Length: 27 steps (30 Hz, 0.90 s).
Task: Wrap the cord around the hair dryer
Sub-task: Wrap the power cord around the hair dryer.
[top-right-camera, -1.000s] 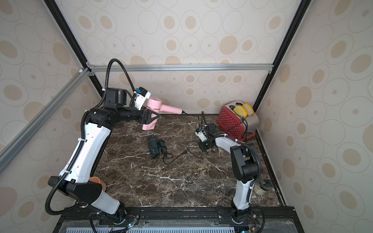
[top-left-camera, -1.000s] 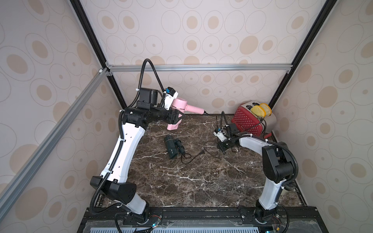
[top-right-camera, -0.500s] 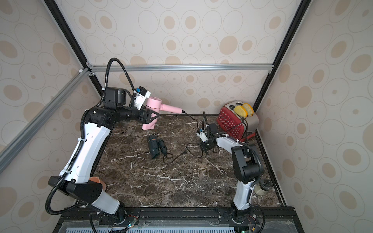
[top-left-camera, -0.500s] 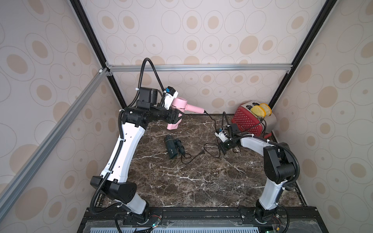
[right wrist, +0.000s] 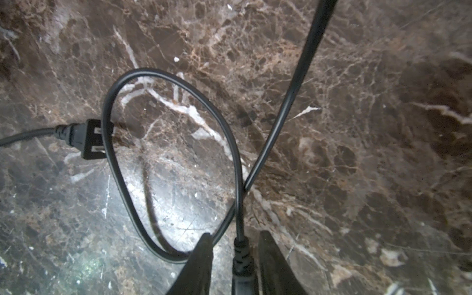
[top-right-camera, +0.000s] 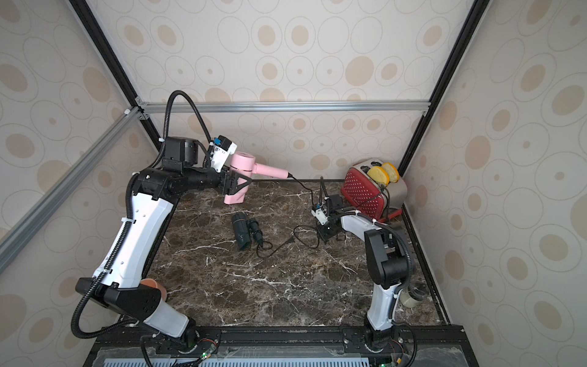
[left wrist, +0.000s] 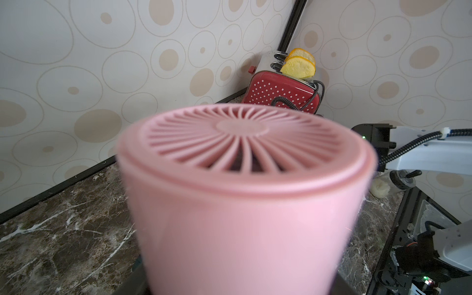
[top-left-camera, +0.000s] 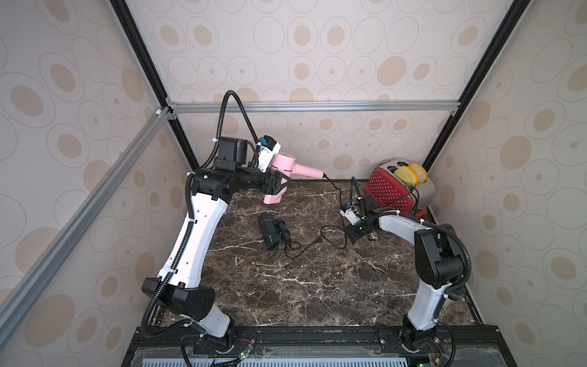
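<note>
Pink plastic hair dryer [top-left-camera: 284, 161] is held up near the back of the dark brown marble surface [top-left-camera: 301, 286], barrel pointing down and handle pointing toward the right arm's side. The left end effector [top-left-camera: 279, 186] is clamped on its barrel. The left wrist view is filled by the dryer's round ribbed intake grille.

Its thin black cord [right wrist: 290, 98] leaves the end of the handle, drops to the surface and curls into one loop just in front of the right end effector [right wrist: 235, 237]. That end effector sits low over the surface with its two dark fingers [right wrist: 201, 263] apart. The cord's ribbed end lies between them, and bare marble shows beside it.

A black two-prong plug [right wrist: 88, 139] on a second cord lies on the surface, and the loop crosses its prongs. Two black cylinders [top-left-camera: 268, 230] lie side by side mid-surface. A red white-dotted toaster [top-left-camera: 389, 190] holding yellow slices [top-left-camera: 408, 173] stands in the back corner.
</note>
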Motion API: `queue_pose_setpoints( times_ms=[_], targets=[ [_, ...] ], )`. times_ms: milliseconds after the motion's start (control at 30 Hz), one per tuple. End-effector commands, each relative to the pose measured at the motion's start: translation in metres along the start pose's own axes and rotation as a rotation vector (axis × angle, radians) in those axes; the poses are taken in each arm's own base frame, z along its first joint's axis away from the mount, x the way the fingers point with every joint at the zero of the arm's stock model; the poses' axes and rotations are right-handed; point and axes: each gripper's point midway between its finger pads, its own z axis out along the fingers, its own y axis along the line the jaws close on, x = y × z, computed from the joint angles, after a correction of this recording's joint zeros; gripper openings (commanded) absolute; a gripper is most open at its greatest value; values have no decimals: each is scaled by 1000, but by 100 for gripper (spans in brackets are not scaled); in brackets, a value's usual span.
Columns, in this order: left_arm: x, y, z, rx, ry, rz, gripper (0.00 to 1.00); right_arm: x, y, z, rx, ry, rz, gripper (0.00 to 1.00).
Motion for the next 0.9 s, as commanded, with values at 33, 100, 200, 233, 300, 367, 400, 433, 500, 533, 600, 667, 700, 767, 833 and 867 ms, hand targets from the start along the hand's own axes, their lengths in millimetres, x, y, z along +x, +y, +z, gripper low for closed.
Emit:
queue_pose_setpoints(
  times_ms=[33, 100, 200, 233, 300, 367, 400, 433, 500, 533, 600, 667, 700, 767, 833, 867],
  targets=[
    [-30, -14, -22, 26, -109, 59, 0, 0, -5, 9, 2, 50, -3, 34],
    [-30, -14, -23, 29, -113, 57, 0, -1, -3, 14, -23, 63, -3, 34],
    [-31, -15, -23, 32, -116, 55, 0, -1, -3, 19, -37, 83, 5, 31],
    [-32, -15, -23, 32, -118, 56, 0, -2, -3, 20, -36, 80, 6, 31],
    [-32, -15, -23, 32, -119, 57, 0, 0, -3, 20, -30, 81, 8, 29],
    [-32, -15, -23, 32, -119, 57, 0, 3, -3, 21, -39, 99, 15, 27],
    [-32, -14, -23, 32, -119, 58, 0, 3, -2, 21, -43, 104, 15, 26],
    [-32, -14, -23, 32, -119, 57, 0, 3, -2, 22, -45, 107, 15, 22],
    [-32, -15, -22, 35, -120, 59, 0, 3, -4, 23, -39, 112, 18, 11],
    [-33, -15, -21, 36, -120, 58, 0, 2, -4, 23, -40, 108, 17, 9],
    [-33, -15, -21, 37, -122, 59, 0, 3, -3, 23, -46, 114, 16, 3],
    [-33, -14, -21, 37, -120, 61, 0, 4, -2, 23, -48, 117, 18, 0],
    [-33, -14, -21, 36, -120, 60, 0, 5, -3, 23, -48, 117, 18, 0],
    [-33, -12, -21, 25, -118, 62, 0, 5, -2, 20, -49, 117, 21, 0],
    [-32, -9, -22, 4, -117, 65, 0, 4, -1, 11, -46, 110, 27, 0],
    [-32, -6, -23, -21, -118, 69, 0, 3, -2, 4, -40, 100, 31, 0]
  ],
)
